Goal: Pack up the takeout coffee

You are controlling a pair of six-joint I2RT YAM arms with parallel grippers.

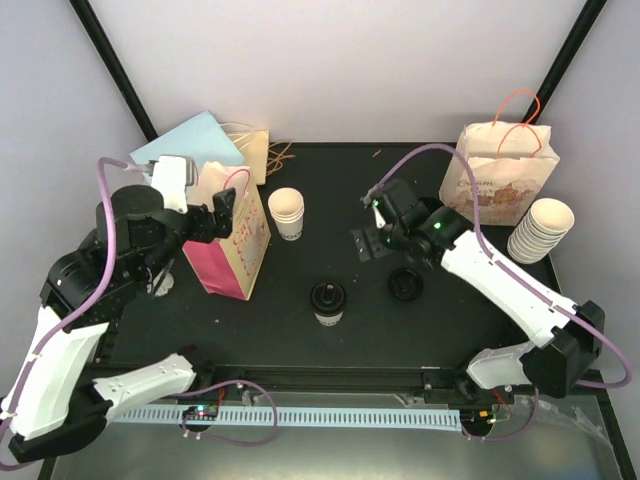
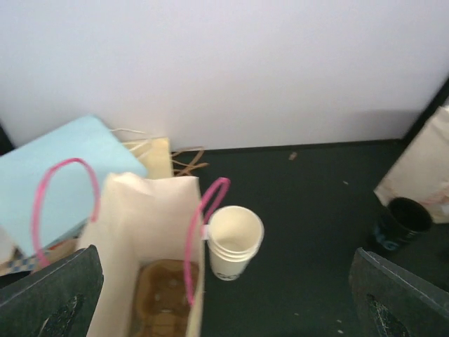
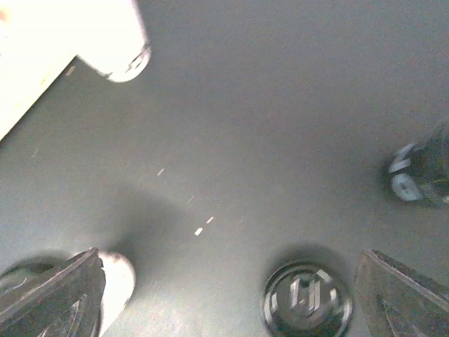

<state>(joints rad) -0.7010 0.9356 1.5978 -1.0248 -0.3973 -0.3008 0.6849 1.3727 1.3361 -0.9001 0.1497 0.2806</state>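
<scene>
The takeout coffee [image 1: 327, 301] is a white cup with a black lid, upright at the table's middle; its white side [image 3: 118, 282] shows beside my right gripper's left finger. A loose black lid [image 1: 405, 284] [image 3: 306, 300] lies to its right. An open cream bag with pink handles [image 1: 237, 240] [image 2: 144, 225] stands at the left, a brown cup carrier [image 2: 158, 298] in its bottom. My left gripper [image 1: 222, 215] [image 2: 224, 309] hangs open and empty over the bag's mouth. My right gripper [image 1: 368, 235] [image 3: 228, 309] hovers open and empty, above the table behind the lid.
Stacked white cups [image 1: 287, 213] [image 2: 233, 241] stand right of the bag. A light blue bag [image 1: 195, 140] lies at the back left. Another printed paper bag [image 1: 500, 175] and a leaning cup stack [image 1: 541, 230] sit at the back right.
</scene>
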